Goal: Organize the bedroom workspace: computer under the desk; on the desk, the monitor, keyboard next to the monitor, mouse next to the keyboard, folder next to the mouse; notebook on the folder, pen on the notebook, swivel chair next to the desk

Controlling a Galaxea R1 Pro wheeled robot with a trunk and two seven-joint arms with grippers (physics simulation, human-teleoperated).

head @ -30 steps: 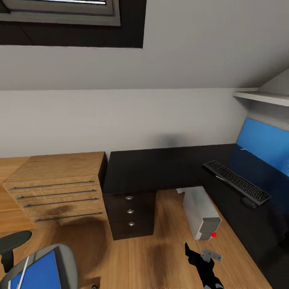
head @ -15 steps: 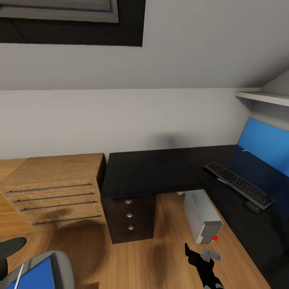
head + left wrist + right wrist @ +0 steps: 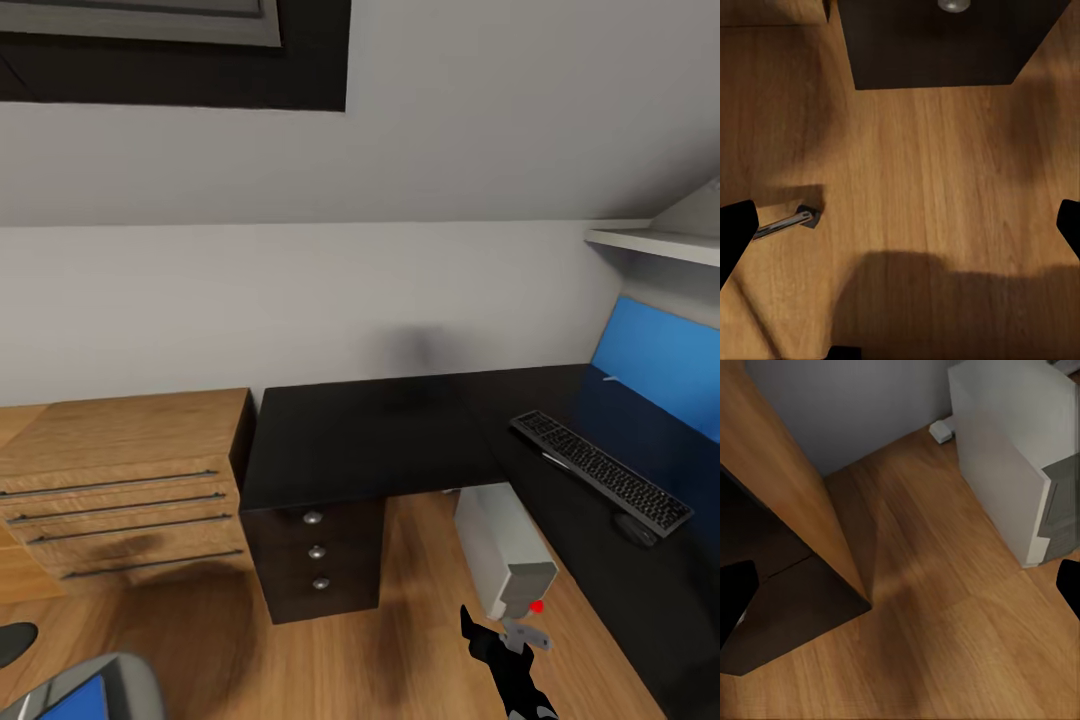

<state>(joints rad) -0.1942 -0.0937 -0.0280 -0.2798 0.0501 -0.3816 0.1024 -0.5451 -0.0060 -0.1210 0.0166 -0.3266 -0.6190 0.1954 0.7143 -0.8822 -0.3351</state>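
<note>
Right gripper (image 3: 900,585) jaws spread wide, empty, low over floor; computer (image 3: 503,550) just ahead, under desk (image 3: 380,430). Left gripper (image 3: 900,225) spread, empty, facing desk drawers (image 3: 945,41).

We saw the black keyboard (image 3: 602,472) flat on the glossy desk (image 3: 370,430), the mouse (image 3: 635,529) just beside it, the computer (image 3: 505,552) upright beneath.

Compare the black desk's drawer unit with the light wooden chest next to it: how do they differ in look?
The desk's drawer unit is dark and narrow, while the wooden chest is light and much wider. The drawer unit has round silver knobs; the chest has long, thin dark bar handles. Three knobs show on the drawer unit, four bars on the chest. Both stand on the wooden floor, side by side.
</note>
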